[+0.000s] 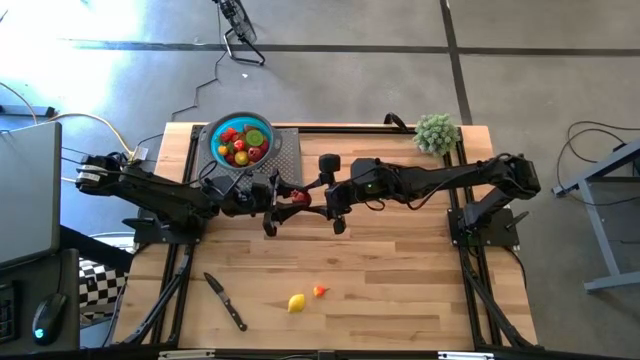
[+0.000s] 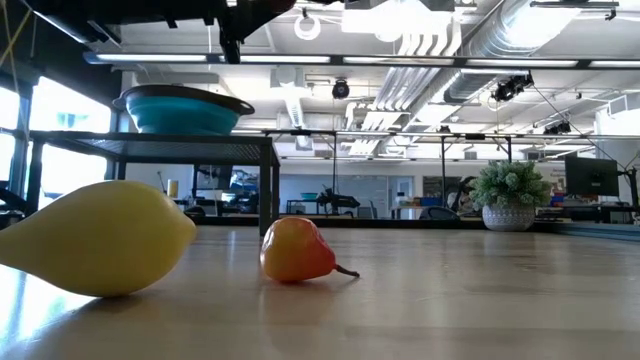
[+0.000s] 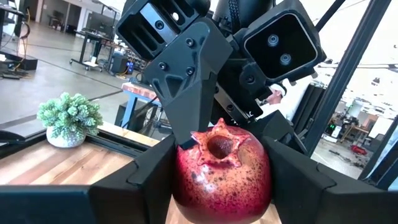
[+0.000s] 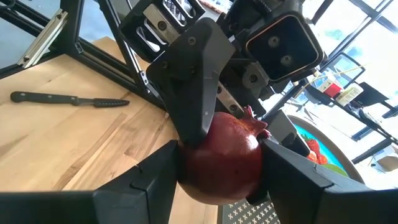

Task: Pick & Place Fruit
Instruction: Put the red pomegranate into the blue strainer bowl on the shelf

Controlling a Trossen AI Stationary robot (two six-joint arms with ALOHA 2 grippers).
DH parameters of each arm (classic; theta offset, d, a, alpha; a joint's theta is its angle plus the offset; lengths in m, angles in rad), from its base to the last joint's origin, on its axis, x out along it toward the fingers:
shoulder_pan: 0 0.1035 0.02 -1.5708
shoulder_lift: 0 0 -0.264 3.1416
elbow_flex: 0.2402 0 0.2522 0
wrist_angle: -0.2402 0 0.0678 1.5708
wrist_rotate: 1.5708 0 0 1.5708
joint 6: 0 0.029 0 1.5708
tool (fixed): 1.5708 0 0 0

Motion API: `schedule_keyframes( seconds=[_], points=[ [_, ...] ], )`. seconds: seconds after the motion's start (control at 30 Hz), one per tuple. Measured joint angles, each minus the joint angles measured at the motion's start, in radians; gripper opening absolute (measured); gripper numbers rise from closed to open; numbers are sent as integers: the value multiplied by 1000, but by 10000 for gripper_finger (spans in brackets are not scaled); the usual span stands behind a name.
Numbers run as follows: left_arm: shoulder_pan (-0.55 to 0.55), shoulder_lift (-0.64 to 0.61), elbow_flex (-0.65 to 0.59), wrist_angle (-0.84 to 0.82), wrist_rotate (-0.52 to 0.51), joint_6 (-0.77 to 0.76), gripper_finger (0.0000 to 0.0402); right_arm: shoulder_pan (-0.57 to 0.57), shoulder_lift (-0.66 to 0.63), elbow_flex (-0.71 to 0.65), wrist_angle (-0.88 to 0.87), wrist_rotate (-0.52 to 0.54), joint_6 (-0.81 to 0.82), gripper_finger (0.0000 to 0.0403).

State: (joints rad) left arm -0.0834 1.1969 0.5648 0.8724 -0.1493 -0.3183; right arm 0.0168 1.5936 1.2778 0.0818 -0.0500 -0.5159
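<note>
We see a handover mid-air above the desk (image 1: 400, 270): both end effectors meet at one dark red pomegranate (image 1: 299, 197), just in front of the raised mesh rack (image 1: 288, 150). Right end effector (image 4: 219, 163) is clamped on it, fingers pressed against both sides. Left end effector (image 3: 219, 171) has its fingers flush against the same fruit too, crown end facing its wrist camera. The pomegranate is clear of the desk, held between the two.

Teal bowl (image 1: 241, 140) sits on the rack with red, orange and lime green fruit inside. Yellow lemon (image 1: 296, 302) and small orange-red pear-shaped fruit (image 1: 320, 291) lie near each other on the desk, not touching. Black-handled knife (image 1: 225, 300) lies beside them toward the left arm's side. Fuzzy green plant (image 1: 436, 131) is at the far corner on the right arm's side.
</note>
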Motion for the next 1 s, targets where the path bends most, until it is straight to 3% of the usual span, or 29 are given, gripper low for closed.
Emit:
schedule_keyframes(
  seconds=[0.37,0.6,0.8,1.0],
  points=[
    [0,0,0,0,0,0,209,0,0,0,2,-1,-1,210],
    [0,0,0,-1,0,6,209,3,0,0,4,0,4,268],
    [7,0,0,-9,-3,7,209,4,-12,0,-42,102,30,321],
    [57,-43,0,-76,1,7,209,8,-77,1,-193,133,41,341]
  ],
)
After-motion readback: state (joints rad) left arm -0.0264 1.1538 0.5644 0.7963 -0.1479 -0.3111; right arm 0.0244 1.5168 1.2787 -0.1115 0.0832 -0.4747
